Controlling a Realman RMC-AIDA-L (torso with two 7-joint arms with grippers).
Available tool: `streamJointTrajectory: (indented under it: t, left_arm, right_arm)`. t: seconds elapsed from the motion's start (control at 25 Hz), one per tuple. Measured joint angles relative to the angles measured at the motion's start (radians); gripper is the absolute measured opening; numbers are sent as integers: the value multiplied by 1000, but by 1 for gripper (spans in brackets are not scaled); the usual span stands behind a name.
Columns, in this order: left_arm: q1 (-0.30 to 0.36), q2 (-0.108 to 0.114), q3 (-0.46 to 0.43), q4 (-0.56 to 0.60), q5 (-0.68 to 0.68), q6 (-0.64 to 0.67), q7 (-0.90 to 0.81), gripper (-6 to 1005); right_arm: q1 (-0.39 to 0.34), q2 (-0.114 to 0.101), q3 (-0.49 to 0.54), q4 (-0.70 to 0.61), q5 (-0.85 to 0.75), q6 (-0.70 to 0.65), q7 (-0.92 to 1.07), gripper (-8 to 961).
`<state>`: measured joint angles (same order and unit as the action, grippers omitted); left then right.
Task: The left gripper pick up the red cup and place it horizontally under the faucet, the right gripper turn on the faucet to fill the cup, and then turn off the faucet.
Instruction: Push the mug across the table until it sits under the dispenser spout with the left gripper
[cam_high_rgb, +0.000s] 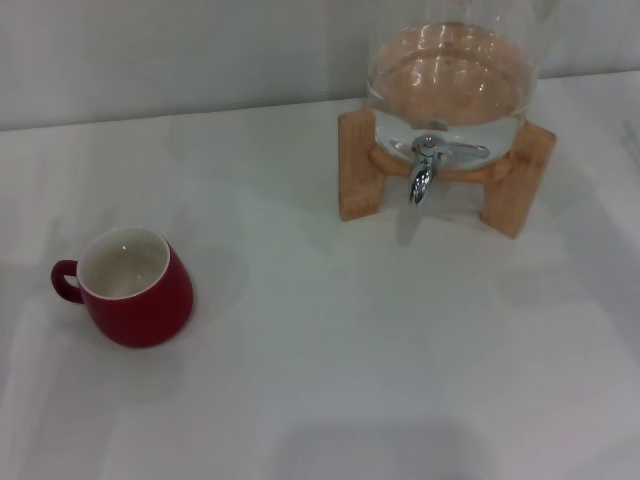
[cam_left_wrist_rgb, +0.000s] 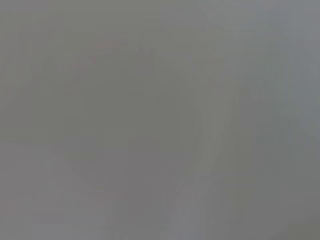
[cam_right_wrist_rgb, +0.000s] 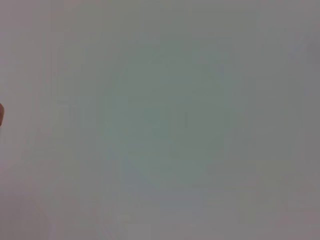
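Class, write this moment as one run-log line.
stage: not started | red cup: upright on table, left of faucet, apart | under spout: nothing | left gripper, right gripper: not in view

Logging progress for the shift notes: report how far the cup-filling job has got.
Nothing looks done. The red cup stands upright on the white table, off to the robot's left of the faucet, with nothing under the spout. Neither gripper is in view, so nothing is in hand. Left to do: pick up, place, fill, shut off.
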<state>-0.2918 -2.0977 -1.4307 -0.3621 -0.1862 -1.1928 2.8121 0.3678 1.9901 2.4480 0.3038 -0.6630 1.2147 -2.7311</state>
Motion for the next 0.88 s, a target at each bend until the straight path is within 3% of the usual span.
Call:
streamJointTrajectory:
  t: [0.24, 0.88]
  left_arm:
    - [56, -2, 133, 4, -97, -27, 9, 873]
    - [149, -4, 242, 5, -109, -53, 12, 869]
  right_arm:
    - [32, -3, -3, 1, -3, -39, -8, 674]
    - [46, -10, -2, 3, -3, -55, -9, 674]
